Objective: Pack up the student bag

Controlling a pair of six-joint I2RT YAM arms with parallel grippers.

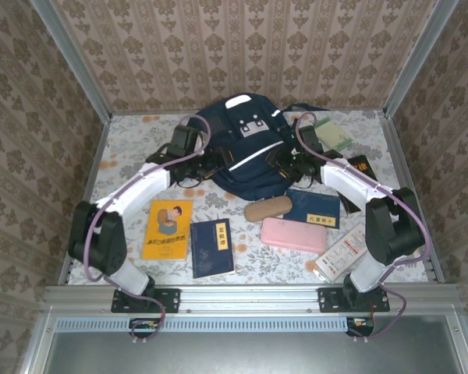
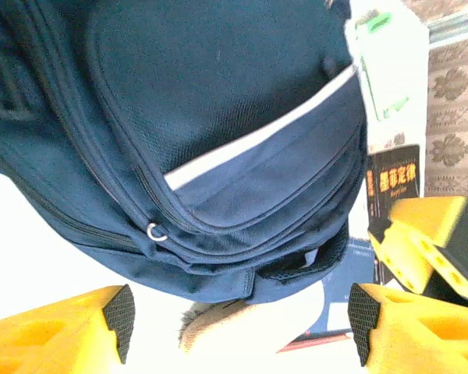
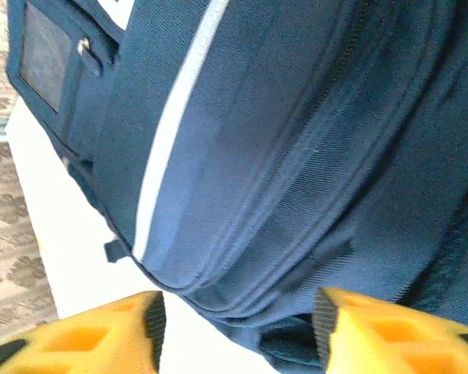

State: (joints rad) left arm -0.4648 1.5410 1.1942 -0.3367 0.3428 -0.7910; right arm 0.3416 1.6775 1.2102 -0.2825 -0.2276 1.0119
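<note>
**Open fingers on both flanks of a zipped bag**

Closest in, at the left fingers [image 2: 70,331]: spread wide, gripping nothing, with the bag's near edge, the tan case [image 1: 267,209] and pale bench [image 1: 125,148] in the gap. Same story at the right fingers [image 3: 93,335]: parted, empty.

Just beyond both pairs, the student bag [image 1: 246,152], flat in the middle of the bench toward the back wall, front pocket up, near end aimed at the arms. From above: left fingers tucked against its left flank, right fingers against its right, close in on each side. Possibly a brush of fabric at one right fingertip, though too tight a view to call.

Shut zips, by the look of it, with a small ring pull [image 2: 156,231] just above the left pair's gap. Nothing packed yet, judging by the yellow book [image 1: 168,228], navy book [image 1: 212,248] and pink case [image 1: 294,234] lying out in front.

Now the dangers. Could close on slack fabric instead of a pull and slip straight off. Could drag the unpinned bag forward onto the tan case at its near edge. Could clash, too, with both pairs crowding the same end and reaching for one zip together.
</note>
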